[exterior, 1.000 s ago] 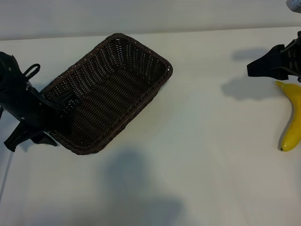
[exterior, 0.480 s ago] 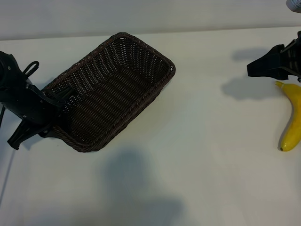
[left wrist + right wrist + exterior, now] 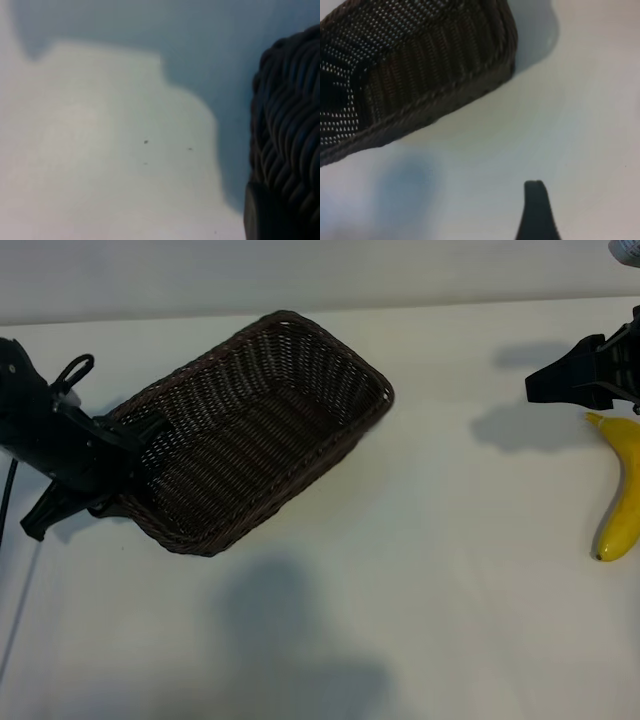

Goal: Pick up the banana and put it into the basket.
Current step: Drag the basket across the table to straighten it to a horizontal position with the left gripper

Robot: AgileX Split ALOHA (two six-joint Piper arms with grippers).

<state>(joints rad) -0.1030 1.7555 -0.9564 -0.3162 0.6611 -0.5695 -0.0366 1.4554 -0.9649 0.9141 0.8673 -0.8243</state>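
The wicker basket (image 3: 262, 430) sits toward the left side of the bench (image 3: 420, 590), and the left gripper (image 3: 128, 445) has it by the short end nearest that arm. From here it looks as though the far end still rests on the surface; the grip is probably so the basket can be carried over toward the fruit. The left fingers are drawn in on the braided rim (image 3: 287, 130), pinching the weave; the wrist camera shows the plaited edge right up against them.

The banana (image 3: 620, 485) lies flat on the bench at the far right edge, well apart from the basket, stem end pointing up at the right gripper (image 3: 560, 380). That gripper hangs well above the bench with its fingers spread and nothing between them.
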